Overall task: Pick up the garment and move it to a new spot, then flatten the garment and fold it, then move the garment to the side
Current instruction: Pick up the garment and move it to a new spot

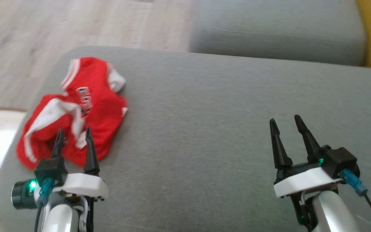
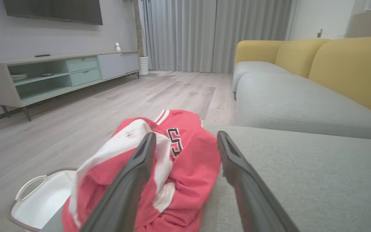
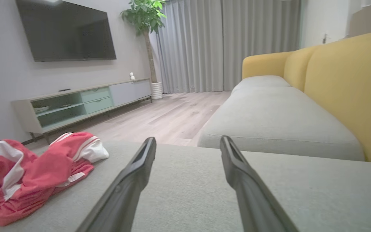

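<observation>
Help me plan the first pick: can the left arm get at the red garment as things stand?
Probably yes. The left gripper is open at the near edge of the garment, which lies crumpled on the grey cushion, with nothing between them.

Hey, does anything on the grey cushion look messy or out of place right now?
Yes. The red garment lies crumpled in a heap near the left corner of the grey cushion, its white trim twisted over itself and no part of it flat. The left end effector is open at its near edge. Nothing else looks odd.
</observation>
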